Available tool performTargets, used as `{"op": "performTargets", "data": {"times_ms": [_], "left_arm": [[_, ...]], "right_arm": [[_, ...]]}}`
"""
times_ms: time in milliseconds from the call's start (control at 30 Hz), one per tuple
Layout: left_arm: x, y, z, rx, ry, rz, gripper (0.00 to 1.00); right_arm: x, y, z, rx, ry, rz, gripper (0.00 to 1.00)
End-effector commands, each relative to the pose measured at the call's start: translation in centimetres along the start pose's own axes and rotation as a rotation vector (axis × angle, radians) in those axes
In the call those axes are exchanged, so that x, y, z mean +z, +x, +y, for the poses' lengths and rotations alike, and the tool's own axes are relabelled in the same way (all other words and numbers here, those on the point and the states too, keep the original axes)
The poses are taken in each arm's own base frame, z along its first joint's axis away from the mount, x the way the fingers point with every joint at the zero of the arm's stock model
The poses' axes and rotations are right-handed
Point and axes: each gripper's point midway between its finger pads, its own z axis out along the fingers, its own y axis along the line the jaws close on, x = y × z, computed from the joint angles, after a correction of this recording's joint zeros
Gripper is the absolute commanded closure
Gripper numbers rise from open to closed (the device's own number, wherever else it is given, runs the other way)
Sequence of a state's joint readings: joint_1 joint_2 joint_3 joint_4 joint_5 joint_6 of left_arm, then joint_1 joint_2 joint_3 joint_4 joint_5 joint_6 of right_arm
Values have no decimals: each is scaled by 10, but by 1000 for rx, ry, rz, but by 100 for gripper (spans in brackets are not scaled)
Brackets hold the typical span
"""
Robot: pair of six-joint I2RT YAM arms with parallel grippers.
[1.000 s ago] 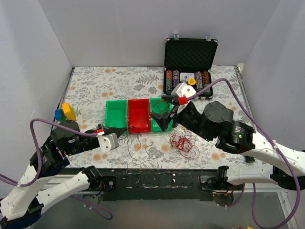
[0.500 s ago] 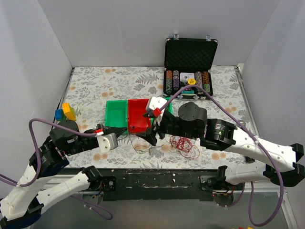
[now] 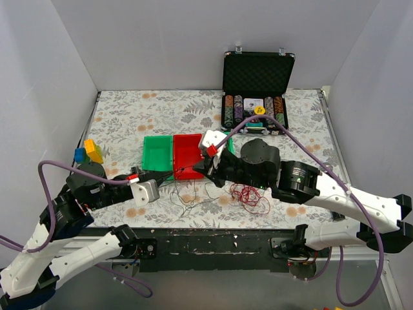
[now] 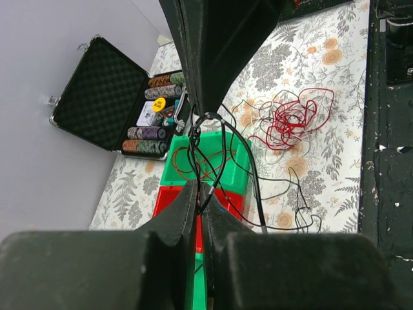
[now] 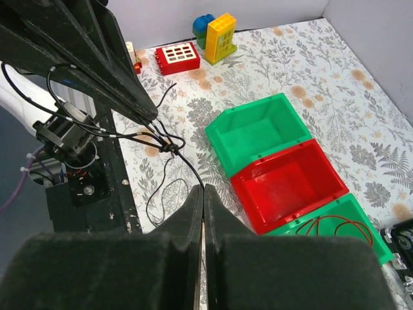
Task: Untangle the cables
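The cables are thin loops. A black cable [image 5: 169,147] with a knot stretches between my two grippers, and its slack trails on the table [image 3: 191,201]. My left gripper [image 4: 198,187] is shut on one end of it, just in front of the red bin. My right gripper [image 5: 203,189] is shut on the same black strand a short way to the right [image 3: 195,170]. A red cable [image 3: 250,196] lies bundled on the table below the right arm. A thin brown-red cable [image 4: 201,163] lies coiled in the right green bin [image 5: 345,213].
A green bin [image 3: 157,154] and a red bin [image 3: 187,155] stand side by side mid-table. An open poker chip case [image 3: 257,90] sits at the back right. Yellow and blue blocks [image 3: 90,152] and a red block [image 5: 177,58] lie at the left.
My right gripper swung left from the right green bin to the black cable beside the left gripper and shut on it. The left gripper stayed put.
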State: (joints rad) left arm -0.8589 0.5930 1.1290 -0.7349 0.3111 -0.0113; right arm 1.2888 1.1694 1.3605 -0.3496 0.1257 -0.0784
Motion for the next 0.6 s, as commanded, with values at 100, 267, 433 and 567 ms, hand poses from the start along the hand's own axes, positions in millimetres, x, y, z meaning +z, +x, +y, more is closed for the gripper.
{"op": "performTargets", "data": {"times_ms": [100,267,433,567], "left_arm": [[-2,-8,10,9,-38,-19,100],[-2,-7,9,10,-37,-18,100],[-3,-8,9,6,-39,-21,100],[-4,-9,9,1,-40,-25,100]], "right_arm": [[-36,-38,-23,10,102,-106,99],[-44,-42,-27,10,123,-111,99],[-51,-45,-32,5,145,-116,99],[-64,-51,-45,-15,210,-129,99]]}}
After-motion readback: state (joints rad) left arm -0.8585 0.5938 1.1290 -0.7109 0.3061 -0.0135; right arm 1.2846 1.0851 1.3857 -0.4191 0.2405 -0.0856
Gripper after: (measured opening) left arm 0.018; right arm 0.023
